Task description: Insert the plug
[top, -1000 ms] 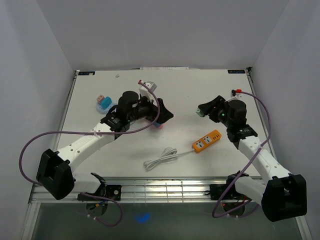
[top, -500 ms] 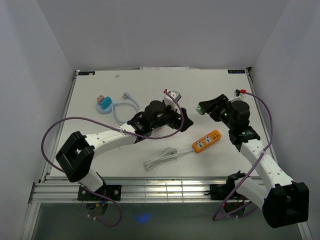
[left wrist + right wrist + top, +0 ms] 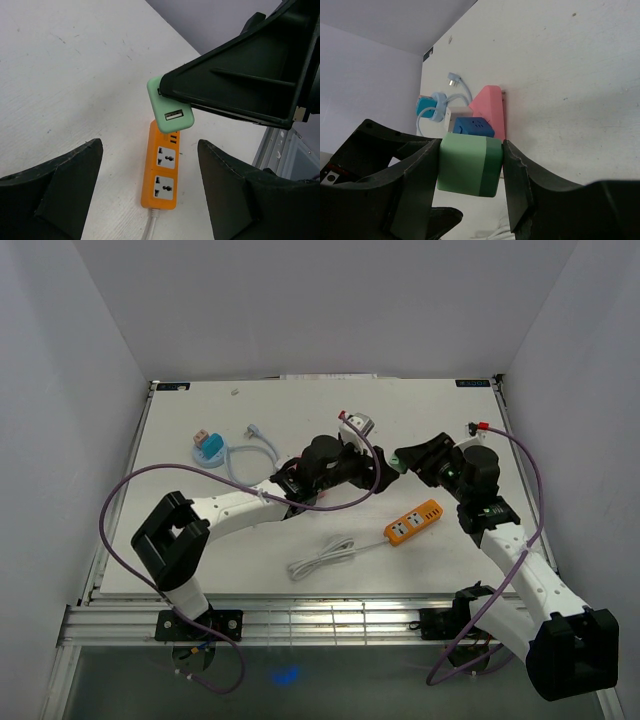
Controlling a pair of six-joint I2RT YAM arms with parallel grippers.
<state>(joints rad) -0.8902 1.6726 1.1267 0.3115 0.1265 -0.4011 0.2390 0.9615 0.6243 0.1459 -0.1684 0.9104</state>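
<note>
Top external view: two arms reach over a white worktop [image 3: 430,410]. The right hand [image 3: 415,458] is clamped on the green plug [image 3: 399,462] and holds it above the worktop, on the far side of the orange strip [image 3: 414,522] and apart from it. The left hand [image 3: 372,478] sits just left of the plug with its fingers pointing toward it. The strip lies flat at right of centre, slanting from near-left to far-right, and its white cord [image 3: 322,558] is bundled to its near left. A pale blue cable [image 3: 248,452] lies coiled at far left.

Left wrist view: the left hand [image 3: 150,192] stands wide open with nothing between its fingers [image 3: 55,185]. Ahead of it, the plug [image 3: 171,107] shows a USB port on its face. The strip [image 3: 161,170] lies beyond the plug with its two sockets facing up.

Right wrist view: the right hand [image 3: 470,172] presses both sides of the plug [image 3: 469,166]. Pink [image 3: 490,111], blue [image 3: 474,126] and white [image 3: 456,113] blocks lie on the worktop beyond.
</note>
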